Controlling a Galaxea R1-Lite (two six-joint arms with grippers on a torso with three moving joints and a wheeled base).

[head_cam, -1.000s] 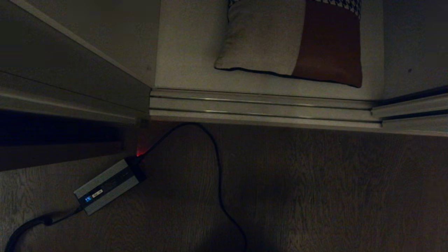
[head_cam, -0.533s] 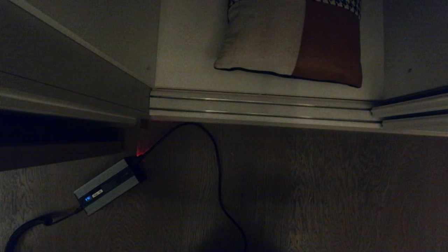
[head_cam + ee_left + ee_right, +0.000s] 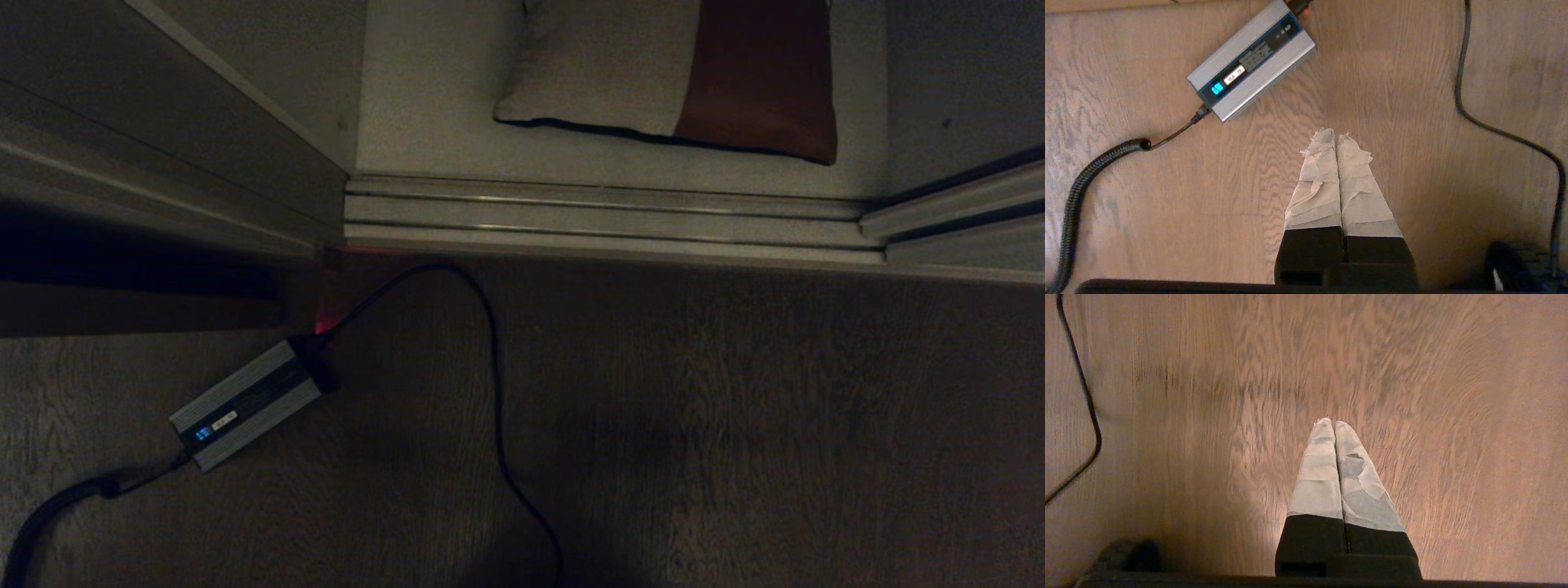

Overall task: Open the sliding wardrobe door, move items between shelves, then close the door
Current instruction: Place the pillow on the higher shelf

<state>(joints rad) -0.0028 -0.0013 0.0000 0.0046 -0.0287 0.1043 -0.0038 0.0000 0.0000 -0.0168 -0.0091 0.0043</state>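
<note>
Here, cushion [image 3: 665,77] on wardrobe shelf [image 3: 424,122], well apart from left claw [image 3: 1336,134] and right claw [image 3: 1329,422], both pinched together over wood floor [image 3: 1412,396]

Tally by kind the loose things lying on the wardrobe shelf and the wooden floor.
Square cushions with beige and rust-brown blocks, on the off-white shelf: 1
Silver box-shaped power adapters with a blue lit display, on the wooden floor: 1
Black cables: 2
Total: 4

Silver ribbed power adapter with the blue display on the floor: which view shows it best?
Left wrist view: the silver ribbed power adapter lies whole, lit, its label side up. The head view shows it dim and smaller. The right wrist view misses it, showing only wooden floor and a black cable.
</note>
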